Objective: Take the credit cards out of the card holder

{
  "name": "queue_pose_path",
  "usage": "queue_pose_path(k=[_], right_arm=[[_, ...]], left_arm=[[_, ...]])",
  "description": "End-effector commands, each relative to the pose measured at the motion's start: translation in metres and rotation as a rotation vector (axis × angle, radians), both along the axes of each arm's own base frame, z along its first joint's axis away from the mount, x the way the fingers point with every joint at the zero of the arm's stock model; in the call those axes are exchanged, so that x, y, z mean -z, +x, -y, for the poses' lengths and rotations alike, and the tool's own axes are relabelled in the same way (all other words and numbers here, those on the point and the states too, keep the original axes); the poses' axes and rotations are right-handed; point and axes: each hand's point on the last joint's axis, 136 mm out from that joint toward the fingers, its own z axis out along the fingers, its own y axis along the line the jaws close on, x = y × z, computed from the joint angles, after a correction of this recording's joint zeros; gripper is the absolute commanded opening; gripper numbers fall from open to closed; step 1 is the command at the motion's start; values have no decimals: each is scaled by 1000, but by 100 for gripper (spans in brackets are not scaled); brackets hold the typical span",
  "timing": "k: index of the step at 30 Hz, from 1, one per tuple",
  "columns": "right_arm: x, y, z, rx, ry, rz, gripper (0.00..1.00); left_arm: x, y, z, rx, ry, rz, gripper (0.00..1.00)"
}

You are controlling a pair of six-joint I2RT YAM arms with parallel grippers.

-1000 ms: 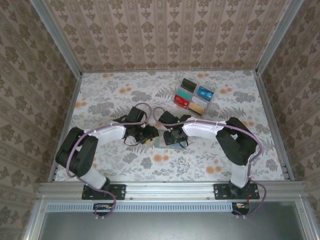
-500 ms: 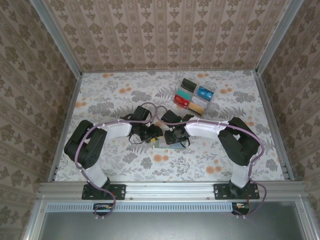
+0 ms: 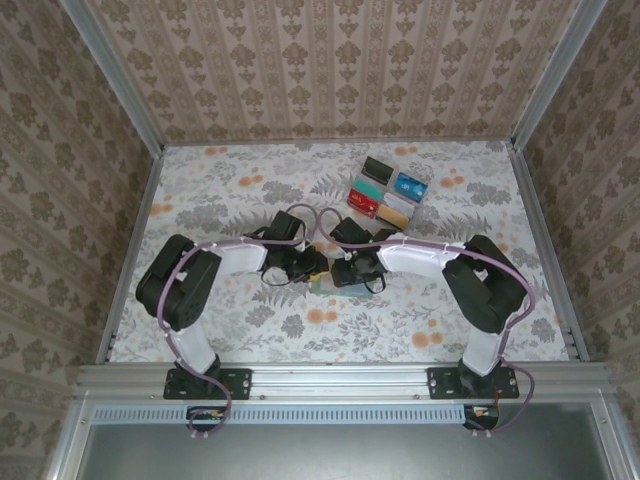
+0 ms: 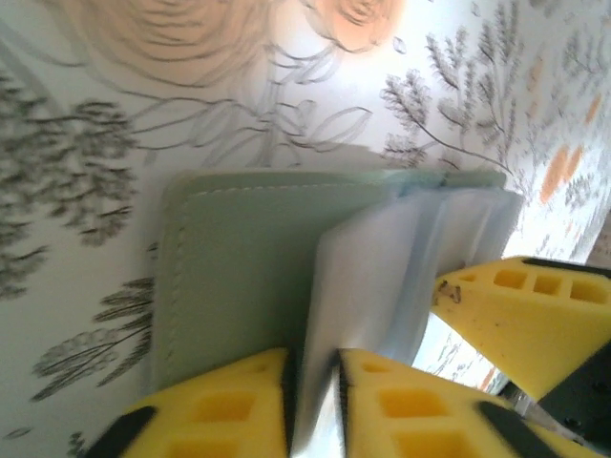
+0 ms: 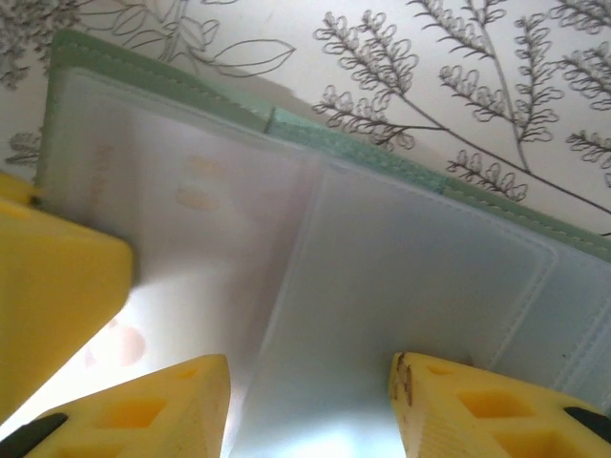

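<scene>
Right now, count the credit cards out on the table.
6, grouped at the far side: black, teal, blue, red, whitish, tan-orange. Others may be hidden in the card holder.

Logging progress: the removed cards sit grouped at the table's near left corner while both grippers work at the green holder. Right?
No. The credit cards sit grouped toward the far right of the table, not the near left corner; the top external view shows it. The left gripper and right gripper do work at the card holder.
</scene>
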Motion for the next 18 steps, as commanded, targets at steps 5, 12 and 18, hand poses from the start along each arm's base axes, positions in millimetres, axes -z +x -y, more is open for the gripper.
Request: queue_pose_path(k=[5, 12, 18], right_arm=[[-23, 1, 7, 44, 66, 38, 58], [-50, 9, 25, 106, 83, 130, 60], [-61, 11, 30, 163, 121, 162, 59]], left_arm=[[3, -2, -3, 29, 3, 4, 6], [-12, 1, -24, 40, 48, 44, 7], [-26, -1, 15, 91, -105, 32, 34]])
